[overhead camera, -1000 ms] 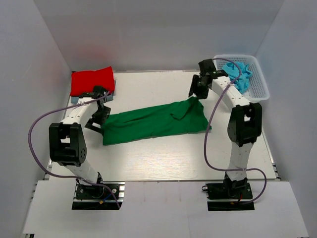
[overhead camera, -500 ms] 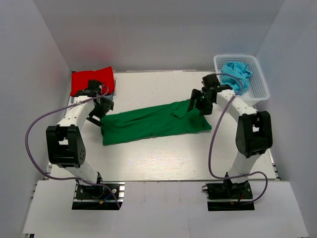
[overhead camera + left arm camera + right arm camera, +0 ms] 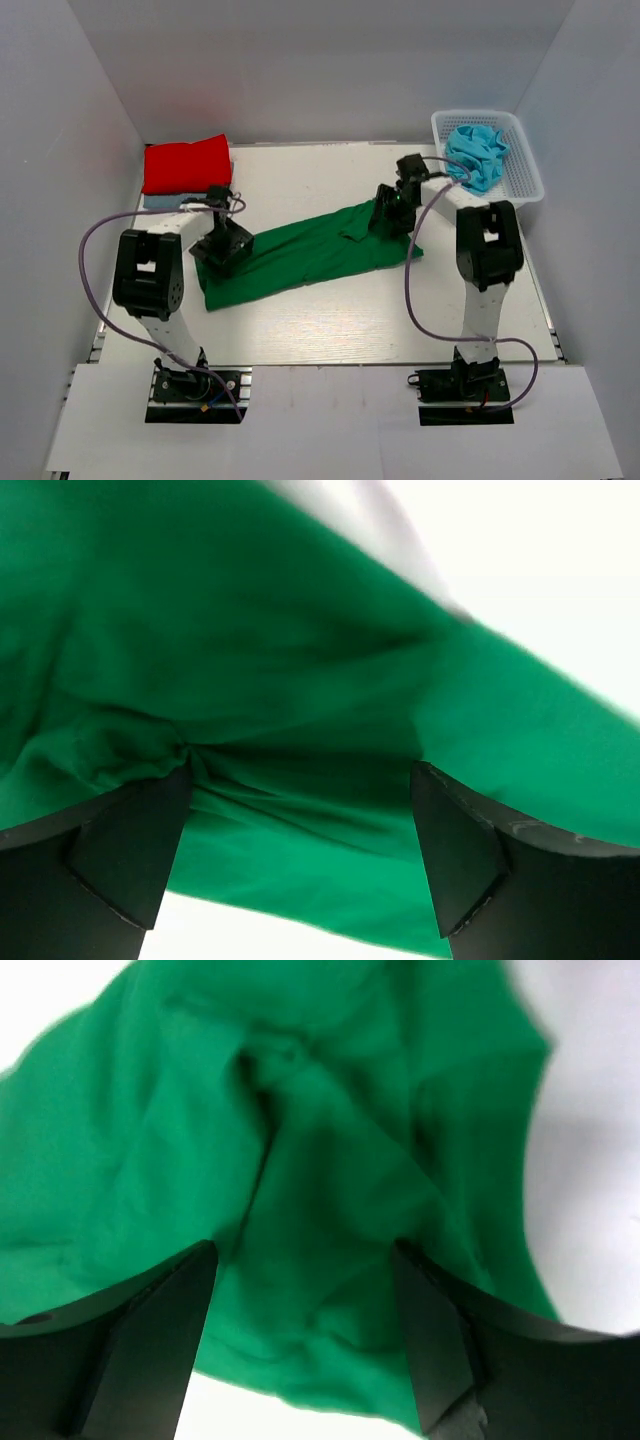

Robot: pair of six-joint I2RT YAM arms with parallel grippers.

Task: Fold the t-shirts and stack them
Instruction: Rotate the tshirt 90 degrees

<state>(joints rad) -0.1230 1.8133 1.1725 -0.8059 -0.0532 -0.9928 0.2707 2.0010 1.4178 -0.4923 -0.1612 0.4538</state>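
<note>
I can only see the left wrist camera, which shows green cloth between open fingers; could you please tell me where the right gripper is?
Observer: The right gripper is over the far right end of the same dark green cloth t-shirt, with its jaws open.
Operator: Thank you. Is anything stacked already?
Observer: Yes, a folded bright red cloth t-shirt lies on a pale blue cloth t-shirt at the far left corner of the table.
Operator: Are other shirts waiting?
Observer: A crumpled turquoise cloth t-shirt sits in the white plastic mesh basket at the far right.
</note>
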